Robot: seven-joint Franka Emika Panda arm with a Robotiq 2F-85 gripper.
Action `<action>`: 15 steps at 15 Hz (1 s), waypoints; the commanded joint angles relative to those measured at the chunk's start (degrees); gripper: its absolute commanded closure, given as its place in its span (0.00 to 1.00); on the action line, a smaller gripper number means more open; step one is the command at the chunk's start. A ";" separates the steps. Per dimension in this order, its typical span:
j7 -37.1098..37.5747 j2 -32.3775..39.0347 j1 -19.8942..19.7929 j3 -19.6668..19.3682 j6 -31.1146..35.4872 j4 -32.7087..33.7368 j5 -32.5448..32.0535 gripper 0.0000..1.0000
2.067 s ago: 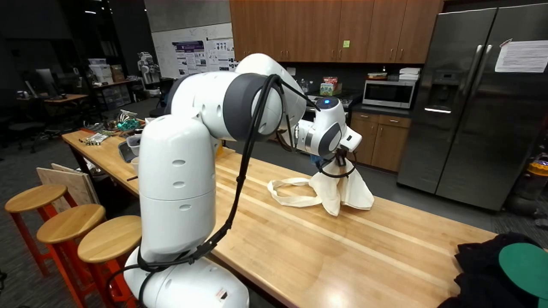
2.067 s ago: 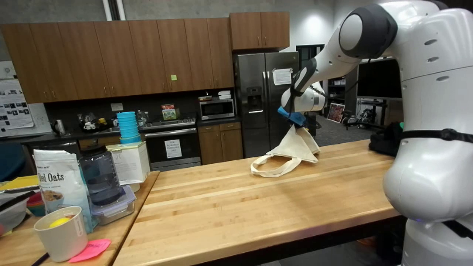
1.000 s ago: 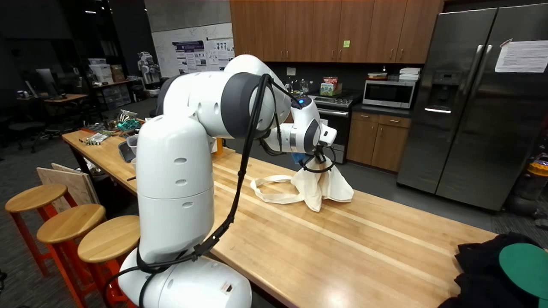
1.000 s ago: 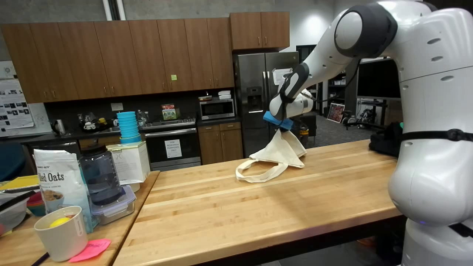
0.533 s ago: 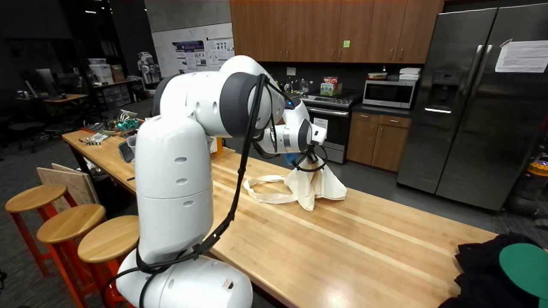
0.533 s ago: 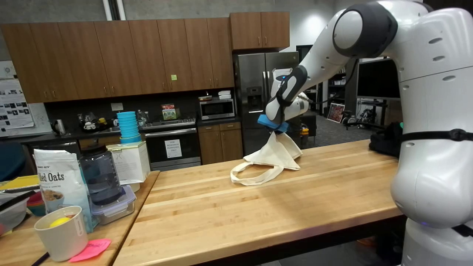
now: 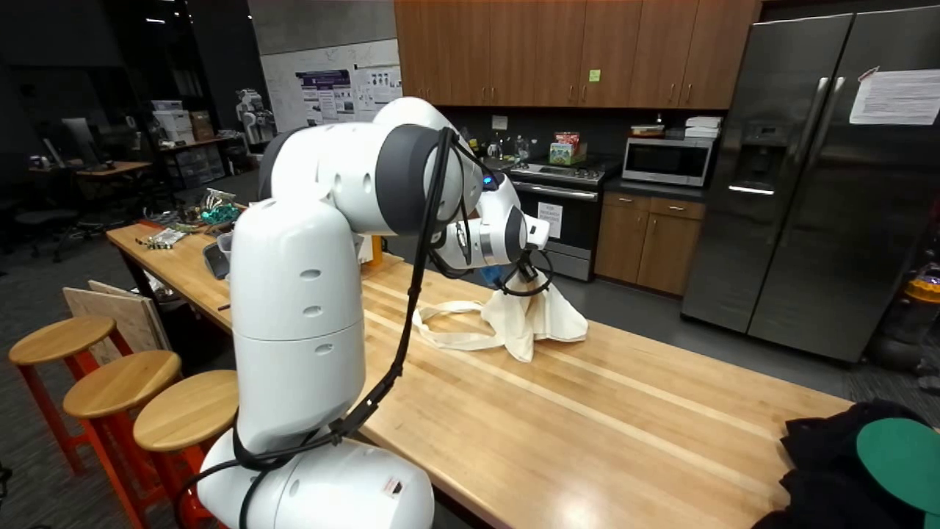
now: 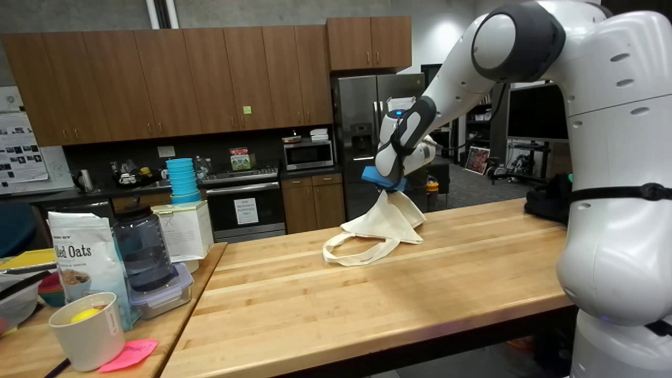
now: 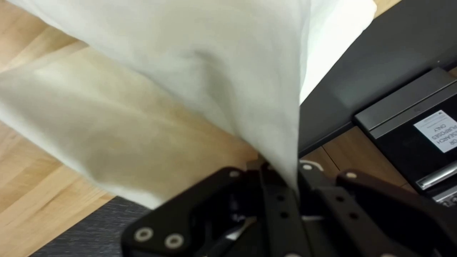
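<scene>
A cream cloth bag [image 7: 529,323] hangs bunched from my gripper [image 7: 526,275] in both exterior views, its lower edges resting on the wooden table [image 8: 315,299]. The bag's handle loop [image 8: 359,260] lies flat on the tabletop, off to the left of the body. In the wrist view the pale fabric [image 9: 221,71] fills the upper part and narrows to a point between the dark fingers of the gripper [image 9: 285,171], which is shut on it. The pinched end of the cloth disappears between the fingers. A blue part [image 8: 383,177] sits on the wrist above the bag.
An adjoining table at the left carries an oats pouch [image 8: 86,262], a dark jar [image 8: 142,252], a lidded box [image 8: 163,294] and a mug [image 8: 89,336]. Black fabric [image 7: 822,463] lies at the table's opposite end. Stools [image 7: 187,411] stand alongside.
My gripper has moved left in both exterior views, dragging the bag and its handle loop along the tabletop. The grip on the cloth has stayed the same throughout.
</scene>
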 commanded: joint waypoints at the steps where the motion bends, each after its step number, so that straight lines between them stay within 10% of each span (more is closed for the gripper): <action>1: 1.99 -1.04 0.65 -0.99 1.18 -1.18 -2.35 0.99; 15: 2.13 -1.16 -0.14 -2.32 1.51 -1.16 -1.62 0.99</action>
